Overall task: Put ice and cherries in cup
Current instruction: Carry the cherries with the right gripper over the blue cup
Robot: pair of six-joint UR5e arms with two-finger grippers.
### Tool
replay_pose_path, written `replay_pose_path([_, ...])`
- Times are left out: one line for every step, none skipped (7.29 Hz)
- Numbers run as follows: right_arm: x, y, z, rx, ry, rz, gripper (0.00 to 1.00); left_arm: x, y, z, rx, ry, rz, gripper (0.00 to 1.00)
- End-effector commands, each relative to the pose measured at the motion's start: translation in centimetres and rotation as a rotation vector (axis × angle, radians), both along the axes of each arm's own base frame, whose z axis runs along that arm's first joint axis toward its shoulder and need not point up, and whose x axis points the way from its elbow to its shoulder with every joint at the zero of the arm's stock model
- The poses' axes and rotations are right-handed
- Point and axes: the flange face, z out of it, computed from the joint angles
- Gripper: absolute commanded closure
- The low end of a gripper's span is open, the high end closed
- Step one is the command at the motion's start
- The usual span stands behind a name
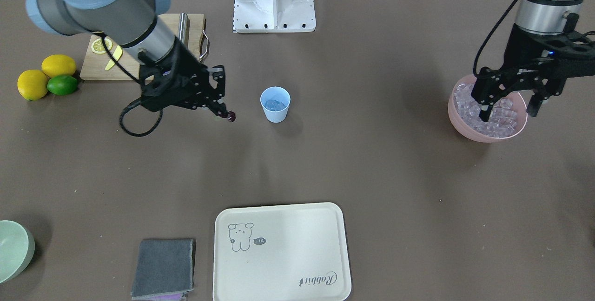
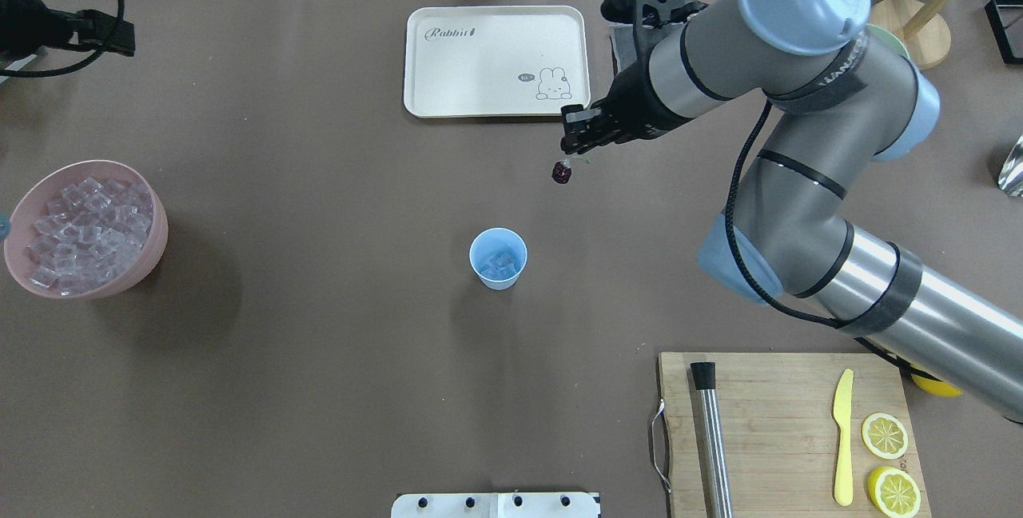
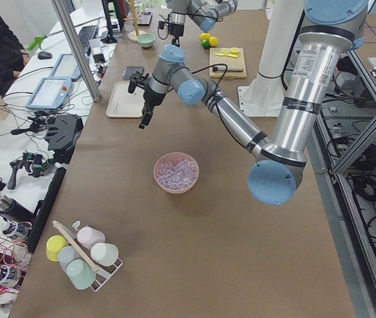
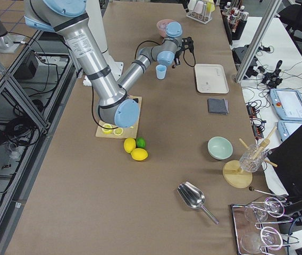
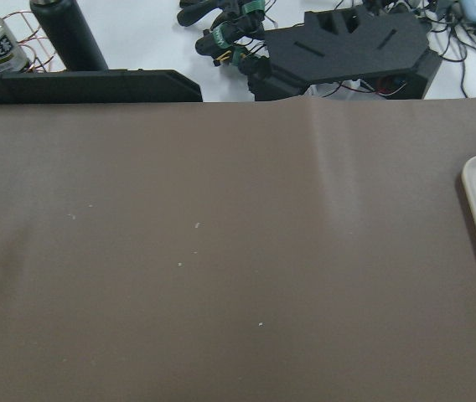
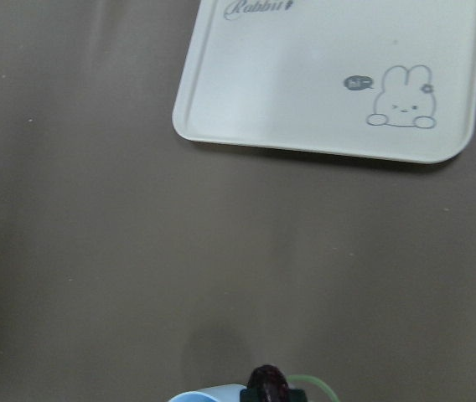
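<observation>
The light blue cup (image 1: 275,114) (image 2: 498,282) stands mid-table with a few ice cubes (image 2: 500,262) inside. My right gripper (image 1: 221,111) (image 2: 571,152) is shut on the green stem of the dark red cherries (image 1: 231,116) (image 2: 562,173), which hang above the table beside the cup, apart from it. In the right wrist view the cherries (image 6: 267,385) hang just past the cup's rim (image 6: 204,395). My left gripper (image 1: 510,108) is open and empty above the table near the pink bowl (image 1: 465,129) (image 2: 120,286), which is full of ice (image 1: 504,120) (image 2: 84,222).
A white rabbit tray (image 1: 281,252) (image 2: 495,62) and a grey cloth (image 1: 162,268) lie on the operators' side. A cutting board (image 2: 783,422) holds a steel rod, a yellow knife and lemon slices. Two lemons and a lime (image 1: 46,80) lie beside it. A pale green bowl (image 1: 14,250) sits at a corner.
</observation>
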Motion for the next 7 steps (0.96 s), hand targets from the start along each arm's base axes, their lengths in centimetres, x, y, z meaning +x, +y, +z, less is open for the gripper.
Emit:
replay_pose_path([-4.3,3.1,-2.6,0.043,-0.014,-0.024,1.0,-4.6,0.4,3.5,-0.039,-0.021,0.018,0.02])
replay_pose_path([-5.6,4.4,-2.2,0.051,-0.004,-0.025,1.0,-5.8,0.3,4.4,-0.047,-0.029,0.018,0.02])
replay_pose_path([-8.2,6.6,-2.0,0.073,0.015,-0.015,1.0,-6.6,0.3,5.2,-0.056,-0.038,0.012,0.02])
replay_pose_path([-9.4,7.8,-1.4,0.076,0.029,-0.021,1.0,-7.0,0.3,5.5,-0.062,-0.04,0.004,0.02])
replay_pose_path([-9.8,8.2,-0.8,0.074,0.037,-0.03,1.0,-7.5,0.3,5.6,-0.069,-0.027,0.006,0.02])
replay_pose_path([-10.5,8.9,-0.3,0.079,0.047,-0.028,1.0,-8.3,0.3,6.0,-0.064,-0.03,0.03,0.02])
replay_pose_path([-10.6,8.8,-0.2,0.081,0.051,-0.024,1.0,-8.8,0.4,6.7,-0.068,-0.041,0.034,0.02])
